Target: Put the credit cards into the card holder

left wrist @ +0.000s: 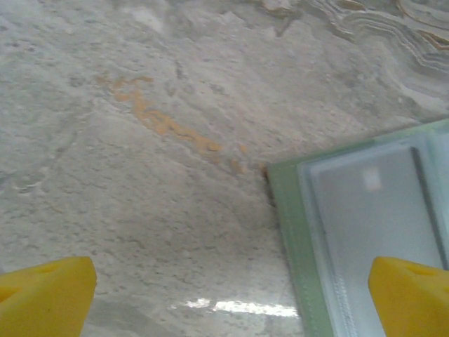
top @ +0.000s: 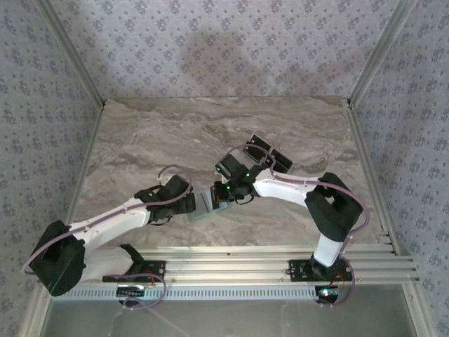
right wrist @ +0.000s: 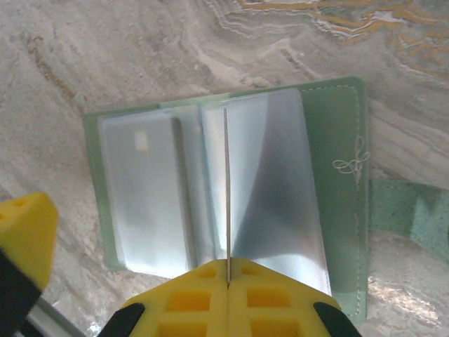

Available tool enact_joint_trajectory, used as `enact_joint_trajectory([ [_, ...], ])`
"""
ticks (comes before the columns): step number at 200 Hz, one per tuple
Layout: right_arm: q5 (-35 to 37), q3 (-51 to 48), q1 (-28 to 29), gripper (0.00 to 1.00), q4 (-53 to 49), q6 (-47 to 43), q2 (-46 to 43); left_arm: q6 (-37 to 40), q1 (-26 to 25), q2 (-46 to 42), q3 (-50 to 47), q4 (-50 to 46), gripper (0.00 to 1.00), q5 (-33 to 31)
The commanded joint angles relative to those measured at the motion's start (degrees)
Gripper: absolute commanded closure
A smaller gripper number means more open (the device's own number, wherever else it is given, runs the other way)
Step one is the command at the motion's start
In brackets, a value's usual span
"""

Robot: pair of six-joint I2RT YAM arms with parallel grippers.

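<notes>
Right wrist view showed the right pincer (right wrist: 228, 281) clamped on a clear sleeve (right wrist: 226, 182) of the open card holder (right wrist: 337, 175) and the left pincer (left wrist: 228, 302) apart.

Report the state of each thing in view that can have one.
Pale sage-green soft card holder: lying open, clear sleeves showing.
Left gripper: open, empty.
Right gripper: shut on a thin edge-on sheet; card or sleeve unclear.
Two black flat rectangular credit cards: loose on the marble table, outside the holder.
</notes>
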Motion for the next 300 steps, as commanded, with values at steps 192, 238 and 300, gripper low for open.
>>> enact_joint_trajectory([
  [192,-9.88,-6.12,-1.52,1.00,12.14,0.08,-1.23,-8.24,-0.79,9.86,-0.45,-7.04,0.00,-6.28],
  [238,-12.86,-5.05,-2.46,1.00,16.08,-1.83,-0.46,-9.26,-0.66,7.02,-2.77,-7.50,0.00,-5.28],
  [300,-20.41,-1.48,-3.19,1.00,18.34,-6.81,4.62,-10.25,-0.62,5.40,-4.38,-7.32,0.01,-5.36],
])
